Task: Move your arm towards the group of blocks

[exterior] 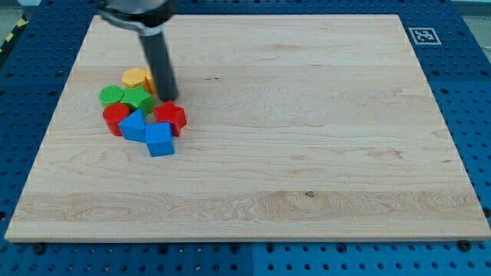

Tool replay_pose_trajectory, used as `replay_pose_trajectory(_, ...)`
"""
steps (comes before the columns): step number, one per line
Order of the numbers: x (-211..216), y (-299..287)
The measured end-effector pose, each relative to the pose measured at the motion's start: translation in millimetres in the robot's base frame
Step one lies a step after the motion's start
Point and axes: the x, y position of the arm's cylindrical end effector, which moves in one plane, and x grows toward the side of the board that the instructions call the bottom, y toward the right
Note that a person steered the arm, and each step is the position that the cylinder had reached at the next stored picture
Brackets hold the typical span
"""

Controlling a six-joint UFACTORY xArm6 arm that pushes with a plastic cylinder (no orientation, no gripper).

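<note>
The tip [169, 97] is touching the block cluster's top edge, between the yellow block [136, 77] and the red block [169, 116]. The cluster is sitting near the worktop's [307, 138] top-left corner, with open room stretching rightward; no fingers are showing.

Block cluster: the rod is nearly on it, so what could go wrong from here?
1. My tip sits beside the yellow block and green block; further travel would likely scatter the group.
2. The red block and blue cube lie just below, so they could get shoved apart.
</note>
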Motion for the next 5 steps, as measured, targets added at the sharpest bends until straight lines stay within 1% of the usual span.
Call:
replay_pose_trajectory(1, 21.8, 68.2)
replay_pose_trajectory(2, 69.0, 76.9)
replay_pose_trajectory(3, 104.6, 50.2)
replay_pose_trajectory(5, 109.6, 20.3)
